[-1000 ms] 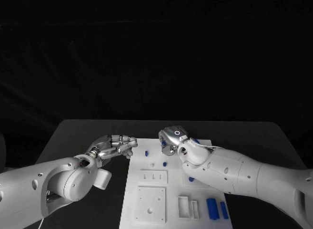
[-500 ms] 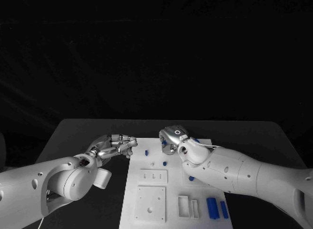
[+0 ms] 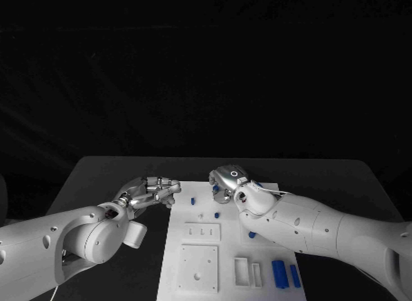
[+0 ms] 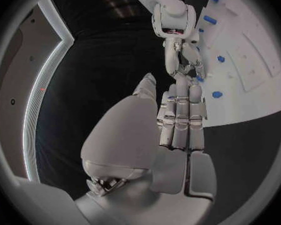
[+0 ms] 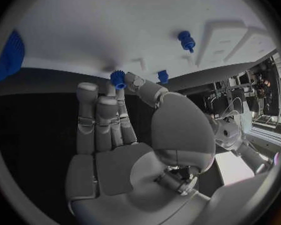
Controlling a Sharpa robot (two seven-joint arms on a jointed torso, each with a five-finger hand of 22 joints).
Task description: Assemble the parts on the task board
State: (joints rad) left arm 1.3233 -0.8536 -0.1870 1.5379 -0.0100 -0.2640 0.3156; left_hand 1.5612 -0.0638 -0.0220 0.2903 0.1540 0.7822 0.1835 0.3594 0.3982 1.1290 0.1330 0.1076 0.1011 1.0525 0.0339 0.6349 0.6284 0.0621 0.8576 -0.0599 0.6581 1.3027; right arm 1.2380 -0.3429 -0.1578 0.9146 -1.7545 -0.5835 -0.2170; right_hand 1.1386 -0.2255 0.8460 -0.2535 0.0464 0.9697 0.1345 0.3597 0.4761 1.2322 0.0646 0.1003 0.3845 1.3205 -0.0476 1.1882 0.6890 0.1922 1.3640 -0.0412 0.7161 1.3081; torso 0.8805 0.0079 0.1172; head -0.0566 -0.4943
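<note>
Right hand (image 3: 227,182) sits over the far edge of the board (image 3: 195,276), pinching a small blue gear (image 5: 118,79) at its fingertips (image 5: 133,80). Left hand (image 3: 150,191) hovers just off the board's left edge, fingers curled in, holding nothing. Risk, as a judgement: the pinch is shallow, so a tilt on lowering could jam the gear or drop it off the edge. Near-edge recesses (image 3: 248,272) look empty; two blue bars (image 3: 285,274) lie beside them. Blue pegs (image 3: 193,201) stand farther up the board.
</note>
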